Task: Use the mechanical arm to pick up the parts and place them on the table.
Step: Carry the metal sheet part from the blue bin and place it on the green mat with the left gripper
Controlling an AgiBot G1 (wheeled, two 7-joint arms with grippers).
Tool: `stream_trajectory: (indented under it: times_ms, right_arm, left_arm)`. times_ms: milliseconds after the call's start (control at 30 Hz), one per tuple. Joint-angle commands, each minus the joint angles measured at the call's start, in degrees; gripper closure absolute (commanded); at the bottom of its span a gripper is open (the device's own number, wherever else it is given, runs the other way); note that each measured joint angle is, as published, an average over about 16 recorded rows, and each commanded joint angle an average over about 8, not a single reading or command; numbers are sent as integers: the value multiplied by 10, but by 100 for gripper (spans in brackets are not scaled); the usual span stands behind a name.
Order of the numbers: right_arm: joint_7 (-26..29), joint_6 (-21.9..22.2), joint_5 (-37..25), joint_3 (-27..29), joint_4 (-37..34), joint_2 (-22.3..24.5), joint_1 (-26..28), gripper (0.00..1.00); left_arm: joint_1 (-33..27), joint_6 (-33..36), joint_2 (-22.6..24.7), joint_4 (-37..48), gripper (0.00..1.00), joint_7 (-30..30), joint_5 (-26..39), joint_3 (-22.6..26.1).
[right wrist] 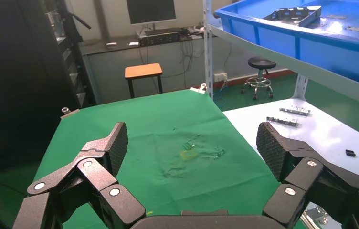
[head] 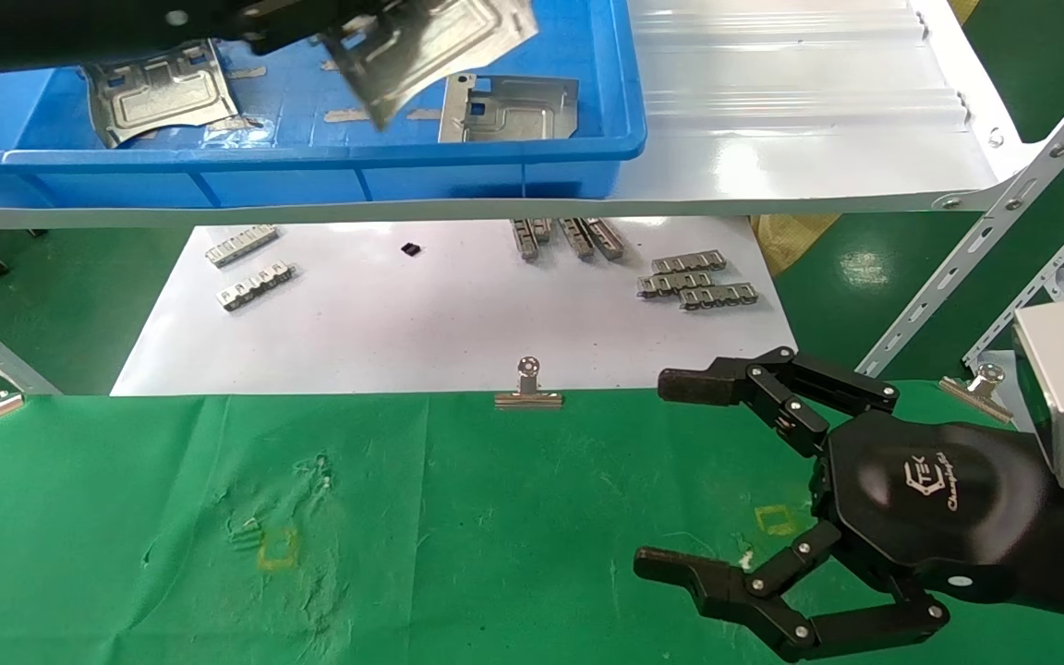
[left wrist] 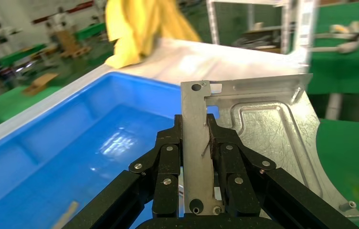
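Note:
My left gripper (left wrist: 196, 136) is shut on the bent edge of a silver part (left wrist: 263, 138) and holds it in the air over the blue tray (left wrist: 72, 143). In the head view that gripper (head: 329, 32) and its part (head: 430, 46) are at the top left. Two more parts (head: 158, 92) (head: 513, 106) lie flat in the tray. Low on the right, my right gripper (head: 671, 473) hovers over the green table (head: 458, 517), open and empty. Its wrist view shows its wide-apart fingers (right wrist: 118, 143) above the cloth (right wrist: 144, 124).
The blue tray (head: 310, 157) sits on a white shelf (head: 818, 120) above the table. Beneath it, a white sheet (head: 421, 323) carries small grey toothed strips (head: 694, 282). Binder clips (head: 528, 388) pin the cloth's far edge. Slotted metal struts (head: 985, 231) rise at the right.

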Motion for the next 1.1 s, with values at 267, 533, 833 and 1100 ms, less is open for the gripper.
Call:
stream_trajectory:
  times_ms: [267, 533, 833, 1100]
  right_arm:
    - [0, 0, 0, 0, 0, 0, 0, 0]
    - [0, 0, 0, 0, 0, 0, 0, 0]
    - [0, 0, 0, 0, 0, 0, 0, 0]
    - [0, 0, 0, 0, 0, 0, 0, 0]
  left_arm:
    - [26, 85, -52, -48, 100, 35, -23, 10]
    - [118, 88, -130, -216, 100, 34, -118, 53]
    - [219, 76, -218, -340, 100, 128, -177, 132]
    - [260, 74, -208, -284, 100, 281, -118, 197]
